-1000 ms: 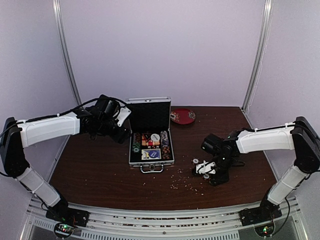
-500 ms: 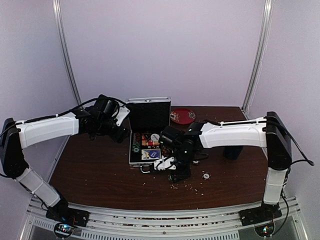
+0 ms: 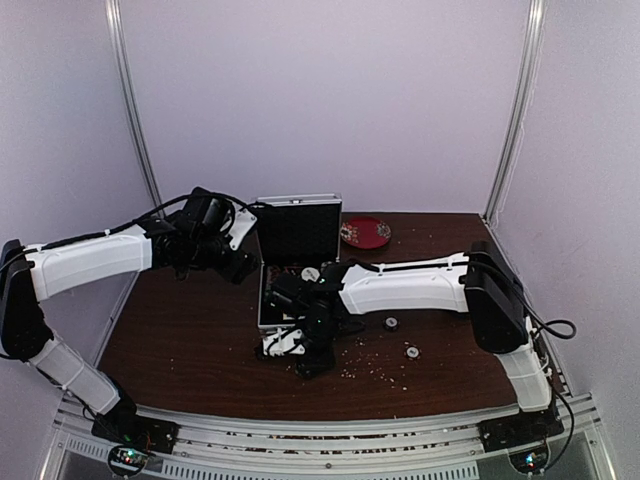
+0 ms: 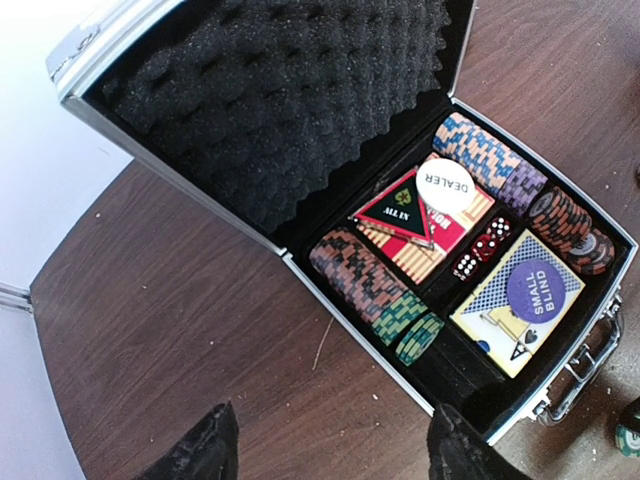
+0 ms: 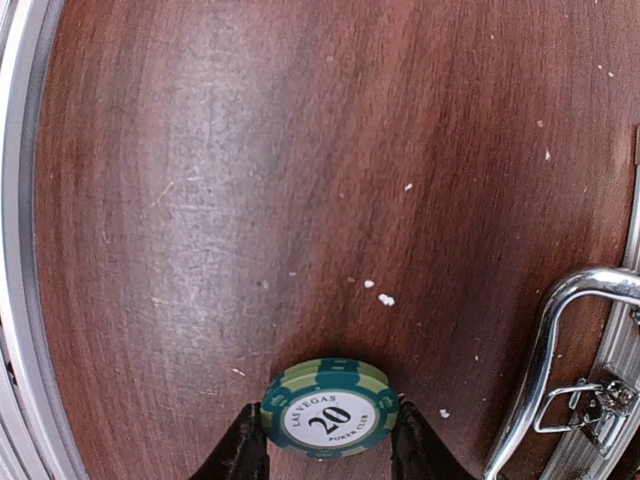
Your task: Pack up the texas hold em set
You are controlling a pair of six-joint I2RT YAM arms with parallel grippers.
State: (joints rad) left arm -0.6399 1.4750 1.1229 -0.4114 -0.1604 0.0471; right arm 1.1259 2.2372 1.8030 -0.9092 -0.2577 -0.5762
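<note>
The silver case [image 3: 298,230] stands open at the table's middle, its lid upright. In the left wrist view its black foam lid [image 4: 280,100] and tray show rows of poker chips [image 4: 365,280], two card decks [image 4: 515,310], red dice [image 4: 480,250] and a white dealer button [image 4: 444,186]. My left gripper [image 4: 330,455] is open and empty, over the table just left of the case, as the top view [image 3: 243,268] also shows. My right gripper [image 5: 328,450] is shut on a green "20" poker chip [image 5: 328,408], low over the table by the case's handle.
The case handle [image 5: 560,340] and latch are just behind the held chip. Two loose chips [image 3: 391,322] [image 3: 411,351] lie right of the case among scattered crumbs. A red plate [image 3: 365,232] sits at the back. The table's metal front edge [image 5: 20,250] is close.
My right arm has swung from the table's right side to the middle of the case's front, carrying the green chip. My left arm has barely moved.
</note>
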